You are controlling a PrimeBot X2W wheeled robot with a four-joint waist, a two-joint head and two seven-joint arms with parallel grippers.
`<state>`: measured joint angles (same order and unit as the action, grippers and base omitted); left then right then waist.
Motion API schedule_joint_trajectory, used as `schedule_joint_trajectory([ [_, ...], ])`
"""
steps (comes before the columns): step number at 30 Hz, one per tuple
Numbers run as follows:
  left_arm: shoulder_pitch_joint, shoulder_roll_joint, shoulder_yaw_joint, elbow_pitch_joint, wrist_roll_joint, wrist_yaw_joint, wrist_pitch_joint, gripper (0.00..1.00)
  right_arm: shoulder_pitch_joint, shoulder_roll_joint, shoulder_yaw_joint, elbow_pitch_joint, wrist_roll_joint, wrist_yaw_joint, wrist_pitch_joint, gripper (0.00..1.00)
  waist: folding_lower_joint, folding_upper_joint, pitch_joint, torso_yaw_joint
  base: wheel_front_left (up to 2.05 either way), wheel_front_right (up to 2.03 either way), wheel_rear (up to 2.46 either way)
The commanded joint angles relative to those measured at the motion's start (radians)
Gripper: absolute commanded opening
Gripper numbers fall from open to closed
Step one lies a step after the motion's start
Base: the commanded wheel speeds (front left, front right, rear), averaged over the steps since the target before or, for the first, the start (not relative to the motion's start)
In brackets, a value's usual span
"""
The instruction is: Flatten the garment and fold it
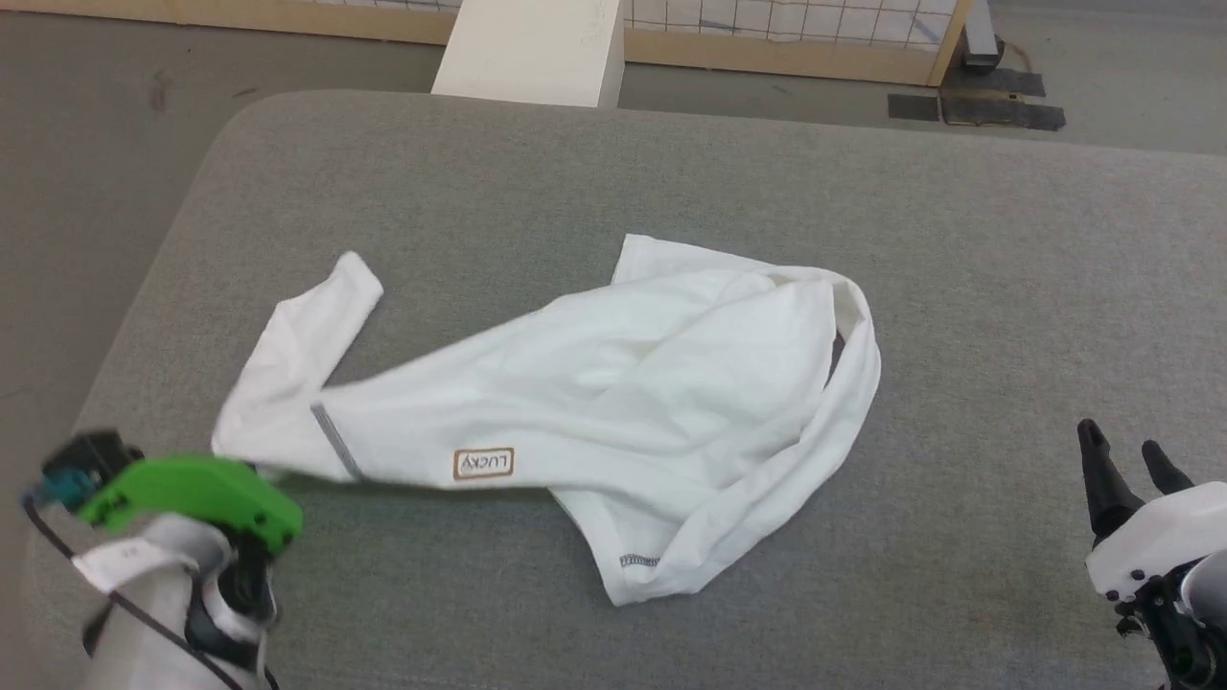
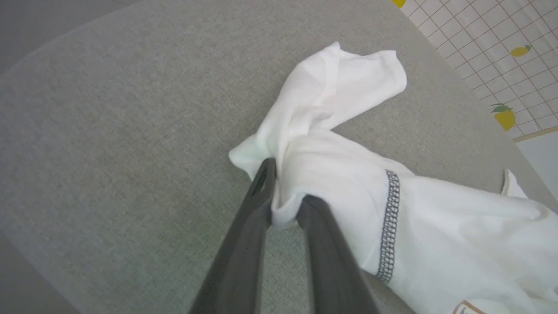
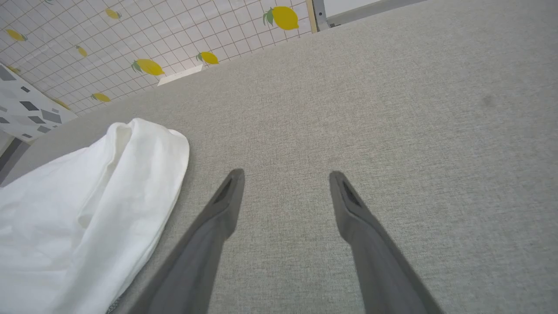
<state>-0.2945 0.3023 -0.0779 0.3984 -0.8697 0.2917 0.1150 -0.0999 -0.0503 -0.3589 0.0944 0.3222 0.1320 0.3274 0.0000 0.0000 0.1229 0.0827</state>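
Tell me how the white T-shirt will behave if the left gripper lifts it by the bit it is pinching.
Likely floppy: the T-shirt lies crumpled in soft folds, so it would probably drape and hang below the left gripper. Probably light: the cloth looks thin. It may drag rather than slide freely on the textured grey table.

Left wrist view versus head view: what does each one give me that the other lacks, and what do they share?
Left wrist view: the left gripper shut on a bunched fold at one end of the garment, with a lemon-print tiled wall behind. Head view: the garment's whole crumpled outline, the right gripper open and apart from the cloth, and a white box past the far edge of the table. Both: the white garment, its dark stitch band and the grey table.
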Motion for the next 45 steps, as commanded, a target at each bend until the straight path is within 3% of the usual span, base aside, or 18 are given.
schedule_joint_trajectory([
  [1, 0.024, -0.018, 0.006, 0.01, -0.022, 0.002, 0.006, 0.76, -0.008, 0.0, 0.002, 0.003, -0.004, -0.001, -0.008, 1.0, 0.0, 0.0, 0.001, -0.001, 0.0, 0.0, 0.0],
  [2, 0.039, -0.032, 0.012, 0.019, -0.044, -0.003, 0.019, 1.0, -0.007, 0.0, 0.002, 0.005, -0.005, -0.001, -0.008, 1.0, 0.0, 0.0, 0.001, -0.001, 0.0, 0.0, 0.0],
  [6, 0.052, -0.053, 0.039, -0.005, -0.088, -0.038, 0.003, 1.0, -0.006, 0.0, 0.014, 0.009, -0.008, -0.001, -0.007, 1.0, 0.0, 0.0, -0.004, 0.001, 0.0, 0.0, 0.0],
  [9, 0.045, -0.042, 0.082, -0.083, -0.083, -0.085, -0.102, 1.0, -0.011, 0.0, 0.038, 0.001, -0.013, -0.001, -0.005, 1.0, 0.0, 0.0, -0.012, 0.004, 0.0, 0.0, 0.0],
  [13, 0.06, -0.015, 0.086, -0.195, 0.042, -0.137, -0.321, 1.0, -0.028, 0.0, 0.085, -0.001, -0.014, -0.001, 0.006, 1.0, 0.0, 0.0, -0.015, 0.011, 0.0, 0.0, 0.0],
  [15, 0.076, -0.011, 0.072, -0.24, 0.13, -0.142, -0.362, 1.0, -0.045, 0.0, 0.114, 0.007, -0.019, -0.001, 0.021, 1.0, 0.0, 0.0, -0.013, 0.015, 0.0, 0.0, 0.0],
  [18, 0.097, -0.027, 0.057, -0.308, 0.254, -0.174, -0.375, 1.0, -0.086, 0.0, 0.157, 0.032, -0.08, -0.001, 0.071, 1.0, 0.0, 0.0, 0.001, 0.023, 0.0, 0.0, 0.0],
  [23, 0.153, -0.122, 0.08, -0.4, 0.436, -0.262, -0.376, 1.0, -0.19, 0.0, 0.239, 0.114, -0.152, -0.001, 0.219, 1.0, 0.0, 0.0, 0.033, 0.04, 0.0, 0.0, 0.0],
  [28, 0.17, -0.214, 0.111, -0.357, 0.512, -0.338, -0.377, 1.0, -0.314, 0.0, 0.303, 0.258, -0.248, -0.001, 0.322, 1.0, 0.0, 0.0, 0.083, 0.079, 0.0, 0.0, 0.0],
  [38, 0.144, -0.249, 0.144, -0.321, 0.528, -0.384, -0.377, 1.0, -0.365, 0.0, 0.319, 0.433, -0.307, -0.001, 0.323, 1.0, 0.0, 0.0, 0.13, 0.133, 0.0, 0.0, 0.0],
  [39, 0.142, -0.25, 0.148, -0.318, 0.529, -0.387, -0.377, 1.0, -0.366, 0.0, 0.314, 0.445, -0.307, -0.001, 0.323, 0.85, 0.0, 0.0, 0.13, 0.133, 0.0, 0.0, 0.0],
  [40, 0.141, -0.25, 0.151, -0.317, 0.53, -0.388, -0.377, 1.0, -0.367, 0.0, 0.314, 0.45, -0.306, -0.001, 0.322, 0.23, 0.0, 0.0, 0.129, 0.133, 0.0, 0.0, 0.0],
  [41, 0.142, -0.251, 0.156, -0.315, 0.531, -0.389, -0.377, 1.0, -0.369, 0.0, 0.313, 0.453, -0.303, -0.001, 0.313, 0.0, 0.0, 0.0, 0.127, 0.13, 0.0, 0.0, 0.0],
  [45, 0.145, -0.252, 0.164, -0.309, 0.521, -0.391, -0.377, 1.0, -0.373, -0.013, 0.297, 0.438, -0.266, -0.001, 0.272, 0.0, 0.0, 0.0, 0.103, 0.112, 0.0, 0.0, 0.0],
])
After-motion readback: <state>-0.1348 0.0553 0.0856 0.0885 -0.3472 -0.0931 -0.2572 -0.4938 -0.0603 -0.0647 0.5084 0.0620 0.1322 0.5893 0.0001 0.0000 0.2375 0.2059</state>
